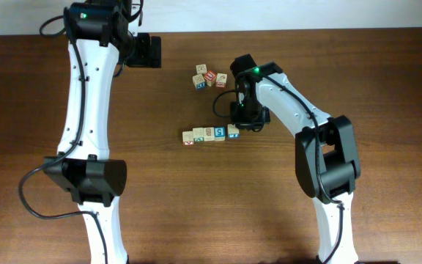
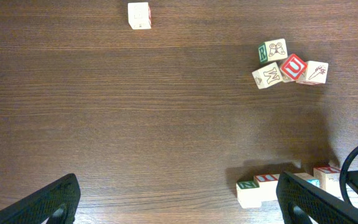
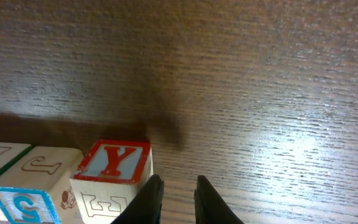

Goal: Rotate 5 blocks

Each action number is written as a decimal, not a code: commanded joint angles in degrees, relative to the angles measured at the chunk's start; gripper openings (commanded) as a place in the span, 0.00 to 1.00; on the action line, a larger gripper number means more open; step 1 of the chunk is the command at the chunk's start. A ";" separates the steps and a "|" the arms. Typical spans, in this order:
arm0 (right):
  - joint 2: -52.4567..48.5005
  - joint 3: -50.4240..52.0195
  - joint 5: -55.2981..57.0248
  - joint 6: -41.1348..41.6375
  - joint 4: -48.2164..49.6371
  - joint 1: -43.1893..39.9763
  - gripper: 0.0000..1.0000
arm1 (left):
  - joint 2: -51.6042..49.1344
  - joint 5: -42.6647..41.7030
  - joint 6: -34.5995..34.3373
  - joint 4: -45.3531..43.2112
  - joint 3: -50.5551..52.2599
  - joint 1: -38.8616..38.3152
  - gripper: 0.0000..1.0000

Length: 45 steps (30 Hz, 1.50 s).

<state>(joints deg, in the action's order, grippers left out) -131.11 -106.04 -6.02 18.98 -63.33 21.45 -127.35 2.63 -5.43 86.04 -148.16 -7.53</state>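
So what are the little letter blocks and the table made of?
The blocks look like pale wood with a matt finish: light bare faces, with coloured letters printed on them. The table looks like dark wood or a wood-look coating, with long grain lines and a soft shine. I cannot tell which.

Five small light-wood blocks (image 1: 209, 133) are set flat on the table (image 1: 387, 88) in one row near its middle. They are ranged side by side, roughly parallel to the far edge. Red, green and blue prints are carried on their faces. A red-framed Y is shown on the far side of the Y block (image 3: 114, 163), and a blue-framed figure on its neighbour.
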 commanded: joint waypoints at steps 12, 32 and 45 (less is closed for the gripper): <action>0.13 0.39 -1.03 -0.09 0.37 3.02 0.19 | 1.68 0.66 0.26 -0.09 0.37 0.11 0.99; 0.22 -13.66 -10.51 1.03 -6.67 10.38 0.21 | 1.68 0.66 0.28 -0.09 0.37 0.11 0.99; 0.22 -5.14 0.35 9.03 2.86 21.20 0.11 | 1.68 0.63 0.28 -0.09 0.37 0.11 0.99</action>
<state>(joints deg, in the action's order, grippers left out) -131.22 -113.03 -10.85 25.89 -61.84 41.10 -127.35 2.63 -5.43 86.04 -148.16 -7.53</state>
